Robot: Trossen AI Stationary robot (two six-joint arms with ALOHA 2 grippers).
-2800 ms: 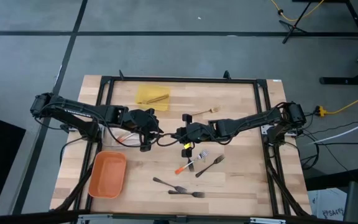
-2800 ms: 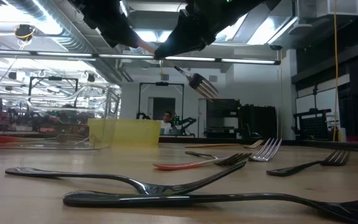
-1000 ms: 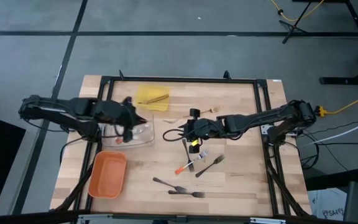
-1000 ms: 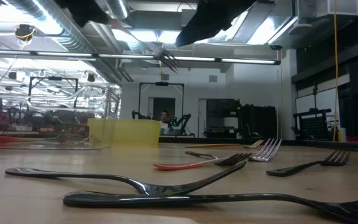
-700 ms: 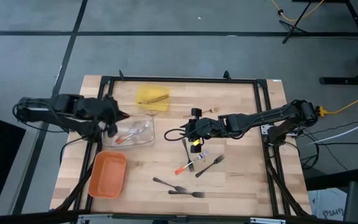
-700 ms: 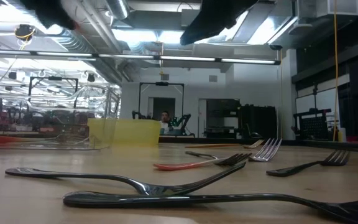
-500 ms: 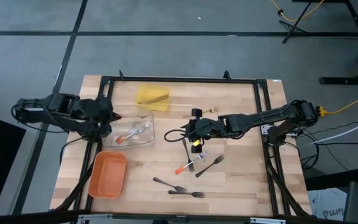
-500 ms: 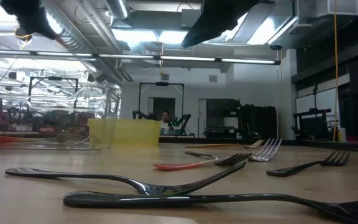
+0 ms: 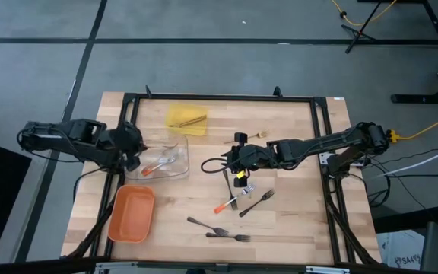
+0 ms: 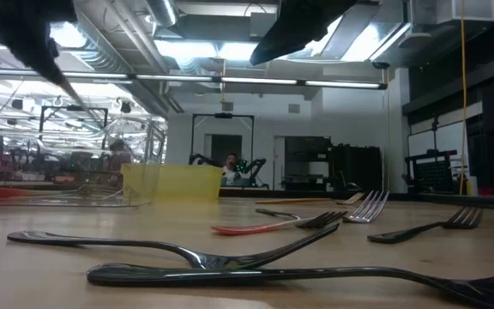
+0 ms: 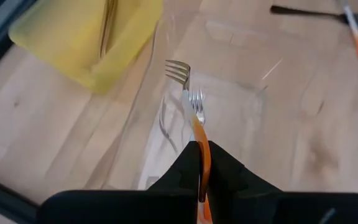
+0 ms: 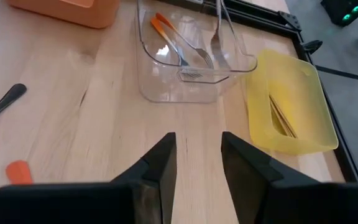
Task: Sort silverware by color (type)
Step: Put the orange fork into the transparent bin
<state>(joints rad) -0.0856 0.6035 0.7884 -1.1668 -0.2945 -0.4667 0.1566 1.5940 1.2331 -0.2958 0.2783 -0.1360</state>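
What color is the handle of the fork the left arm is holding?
Orange. The fork pinched in the left end effector shows best in the left wrist view.

Left end effector (image 9: pixel 137 144) beside clear tray (image 9: pixel 175 172).

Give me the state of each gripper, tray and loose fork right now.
Left gripper: shut on orange-tipped fork, over clear tray.
Right gripper: open, empty.
Clear tray: holds silver utensils.
Yellow tray: holds wooden utensils.
Orange tray: empty.
Black forks: lying on table.

tray at table's back edge (image 9: pixel 186 119): yellow
tray at front-left corner (image 9: pixel 131 214): orange
forks near front edge (image 9: pixel 217 230): dark grey-black
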